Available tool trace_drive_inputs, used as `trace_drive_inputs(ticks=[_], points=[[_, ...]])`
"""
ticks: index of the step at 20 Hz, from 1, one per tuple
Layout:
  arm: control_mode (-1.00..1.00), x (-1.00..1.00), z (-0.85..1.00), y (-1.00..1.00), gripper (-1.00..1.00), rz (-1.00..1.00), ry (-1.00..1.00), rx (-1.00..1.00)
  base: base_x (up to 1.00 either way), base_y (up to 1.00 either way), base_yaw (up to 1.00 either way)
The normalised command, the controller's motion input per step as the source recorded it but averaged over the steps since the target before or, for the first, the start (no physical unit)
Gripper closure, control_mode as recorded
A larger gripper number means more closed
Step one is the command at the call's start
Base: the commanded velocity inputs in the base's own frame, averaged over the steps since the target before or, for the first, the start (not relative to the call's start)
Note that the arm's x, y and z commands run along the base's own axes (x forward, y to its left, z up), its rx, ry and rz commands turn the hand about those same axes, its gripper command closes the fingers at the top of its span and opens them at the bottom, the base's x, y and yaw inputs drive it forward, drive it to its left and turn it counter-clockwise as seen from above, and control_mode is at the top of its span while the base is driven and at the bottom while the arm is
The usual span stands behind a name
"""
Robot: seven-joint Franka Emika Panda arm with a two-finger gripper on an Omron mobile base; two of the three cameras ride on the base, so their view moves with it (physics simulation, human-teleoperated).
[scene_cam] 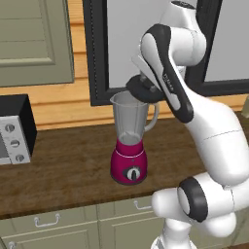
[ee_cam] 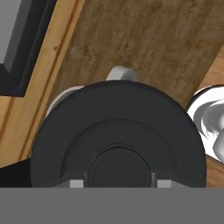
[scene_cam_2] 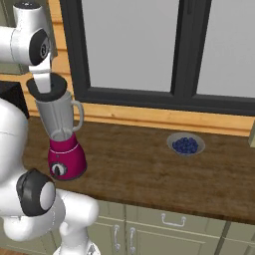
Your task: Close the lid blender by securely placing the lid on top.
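Hand view: jaws pinching lid (ee_cam: 118, 140) by raised centre, just above blender (scene_cam: 129, 141) jar.

The white arm rises from its base at 5 o'clock in the left base view, bends at a dark-capped joint low down, climbs through a thick forearm to a high elbow at 1 o'clock, then folds back down toward 11 o'clock of that forearm, with the wrist link sloping down to the hand. In the right base view the upper link lies level at 10 o'clock and the hand points straight down. The end effector (scene_cam_2: 44, 88) faces downward with its jaws closed on the lid (ee_cam: 118, 131), holding it by the raised centre; the fingers themselves are largely hidden against the dark disc.
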Motion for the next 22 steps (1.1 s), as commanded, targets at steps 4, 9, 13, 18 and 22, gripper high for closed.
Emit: trace_drive_inputs(ticks=[4,9,13,18,22], points=[[-1.0,0.47,0.0,0.08,1.0,0.0,0.12,-0.02,0.0,0.0,0.0],[-1.0,0.3,-0.12,0.1,1.0,0.0,0.02,0.0,0.0,0.0,0.0],[-1.0,0.08,-0.31,0.11,1.0,0.0,0.0,-0.02,0.0,0.0,0.0],[-1.0,0.04,-0.21,0.0,1.0,0.0,-0.04,-0.01,0.0,0.0,0.0],[-1.0,0.14,-0.01,0.07,1.0,0.0,-0.04,0.0,0.0,0.0,0.0]])
